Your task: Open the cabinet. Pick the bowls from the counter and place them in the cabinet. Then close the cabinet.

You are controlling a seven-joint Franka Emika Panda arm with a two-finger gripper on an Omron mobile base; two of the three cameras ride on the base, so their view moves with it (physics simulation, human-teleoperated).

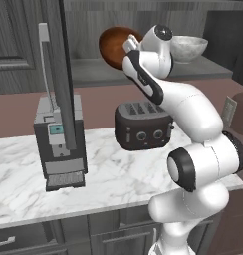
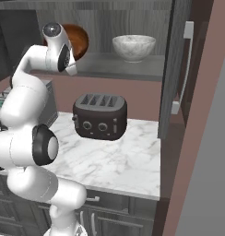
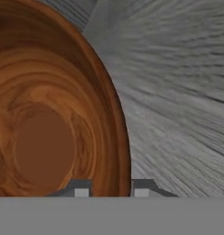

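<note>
Right now the brown wooden bowl (image 3: pixel 54 114) is up in the open cabinet (image 2: pixel 133 69), tipped on edge, its rim pinched between the two fingertips (image 3: pixel 79 189) of the claw (image 3: pixel 109 190). Jaws stand narrow, one tip inside the wall, one outside, so I read it as gripping the rim.

Handling, my judgement: rigid, glossy, so slippery under thin pads. Light enough for a rim pinch, but hanging off one edge it wants to swing. Rim is the sensible hold; the wall is too wide to span. Not very fragile, though a drop onto the shelf would bounce and roll it.

Left to right in the left base view: coffee machine (image 1: pixel 59 144) on the marble tabletop (image 1: pixel 123 174), open left door edge with its bar handle (image 1: pixel 44 60), black toaster (image 1: pixel 143 124), then the brown bowl (image 1: pixel 113 47) just past the wrist, and the pale marbled bowl (image 1: pixel 189 47) sitting upright on the shelf, well apart.

View differences: left base gives the bowl's tilt and height over the shelf; the arm covers the contact point. Right base shows the pale bowl (image 2: pixel 133 46) seated and the open right door (image 2: pixel 176 69), with the brown bowl (image 2: pixel 77 41) half behind the wrist. Hand view shows the actual pinch and the grey wood-grain cabinet interior (image 3: pixel 178 92) beyond.
</note>
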